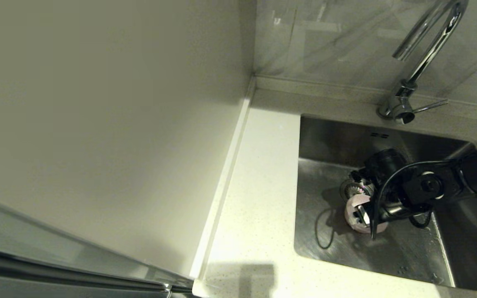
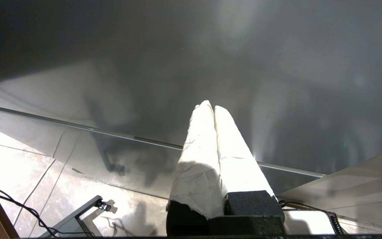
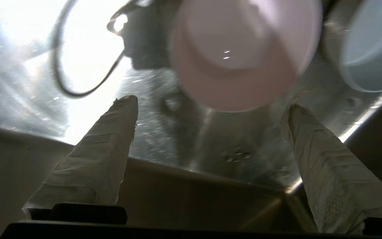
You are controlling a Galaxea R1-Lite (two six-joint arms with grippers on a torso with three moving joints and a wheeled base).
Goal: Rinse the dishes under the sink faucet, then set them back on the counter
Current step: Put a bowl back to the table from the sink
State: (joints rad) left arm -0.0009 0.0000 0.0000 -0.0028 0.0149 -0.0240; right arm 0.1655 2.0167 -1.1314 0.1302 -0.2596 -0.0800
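In the sink (image 1: 325, 198), beside the drain strainer (image 1: 352, 189): pink bowl (image 1: 356, 213) lying on the basin floor, pale blue-grey bowl (image 3: 370, 49) just beside it. Right tool (image 3: 211, 132) hovering low over the pink bowl, fingers spread wide, gripping nothing. Left tool (image 2: 214, 109) parked away from the sink, fingers pressed together, empty. No water running from the faucet (image 1: 425, 54). No bowl showing on the surface (image 1: 259, 198). Judging task early: rinsing and returning both pending.

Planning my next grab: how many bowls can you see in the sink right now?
2. A pink bowl lies on the sink floor ahead of the open right end effector; a pale blue-grey bowl sits beside it. The arm may hide others.
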